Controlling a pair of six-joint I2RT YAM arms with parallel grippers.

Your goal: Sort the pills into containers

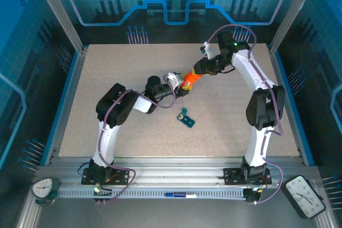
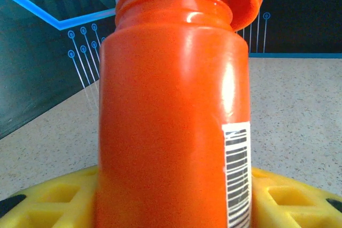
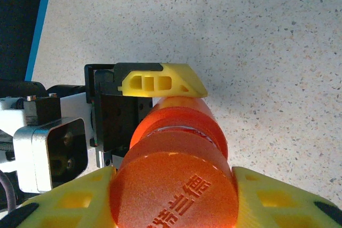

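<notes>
Starting with the bench (image 1: 107, 89): it is a pale speckled board, and both arms reach over its middle. Between them, raised above the bench, is the orange bottle (image 1: 188, 81). Its long axis runs from near-left to far-right, and the cap (image 3: 172, 185) end is toward the right arm. The left tool (image 1: 181, 85) is clenched around the body of the bottle. In the left wrist view its yellow fingers (image 2: 59, 196) press the 2 sides. The right tool (image 1: 200, 71) is clenched on the cap, with 1 yellow finger (image 3: 278, 196) at each side. The bottle is glossy and stiff, so I judge it can slip or turn inside a grip.

The box (image 1: 187, 117) lies on the bench, closer to the arm bases than the bottle and well apart from both tools. Its long axis goes from far-left to near-right. It looks small, light and stiff, so it will probably slide when it is pushed. I would take it across the 2 long sides, near the middle. Whether its lids are up is too small to tell.
</notes>
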